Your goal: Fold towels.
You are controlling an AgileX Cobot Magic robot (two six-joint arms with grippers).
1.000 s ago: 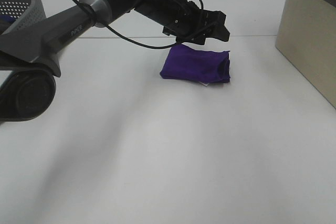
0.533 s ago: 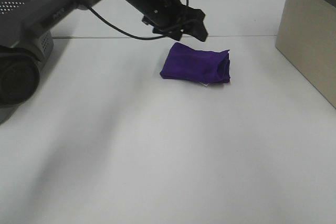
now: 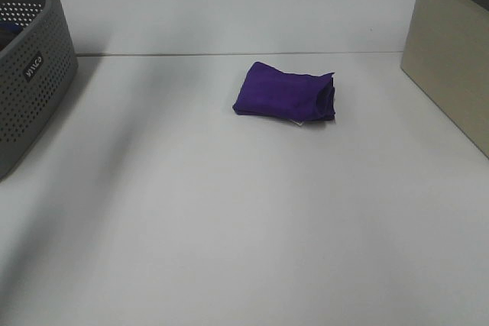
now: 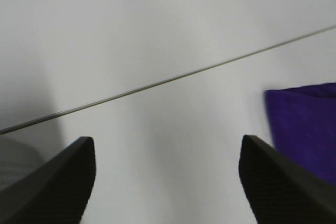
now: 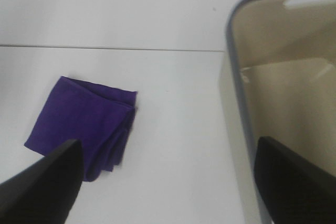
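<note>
- Purple towel: folded, lying on the white table, between grey basket and beige bin.
- Left gripper: fingers apart, empty.
- Right gripper: fingers apart, empty, beside the bin.

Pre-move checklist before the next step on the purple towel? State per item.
1. Purple towel folded into a compact stack: ok.
2. Towel lying free on the white table, nothing gripping it: ok.
3. Left hand open and empty: ok.
4. Right hand open and empty: ok.
5. Both arms out of the high view, workspace above the towel free: ok.
6. Beige bin unobstructed; inside looks empty in the right wrist view, far corners hidden: cannot tell.
</note>
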